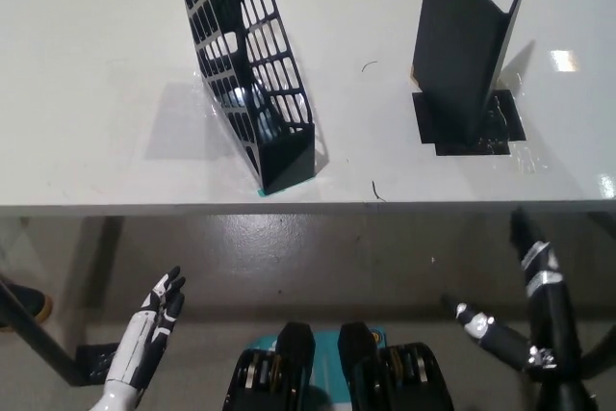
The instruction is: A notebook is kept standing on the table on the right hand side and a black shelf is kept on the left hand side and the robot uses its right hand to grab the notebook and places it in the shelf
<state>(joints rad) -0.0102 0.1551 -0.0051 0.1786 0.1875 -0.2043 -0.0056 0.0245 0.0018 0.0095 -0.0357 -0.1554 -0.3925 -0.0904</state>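
Notebook, standing splayed at 1 o'clock on the desk, looks light, thin, easily tipped: grasp its upright spine edge; right hand, fingers spread, holds nothing.

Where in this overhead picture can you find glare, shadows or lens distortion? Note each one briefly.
Head view: bright glare patches on the white table at its right edge; the black shelf casts a soft grey shadow to its left; reflections shine through the shelf's lattice; the standing notebook casts a faint shadow to its right; both lean outward, suggesting wide-angle distortion; focus is fairly even.
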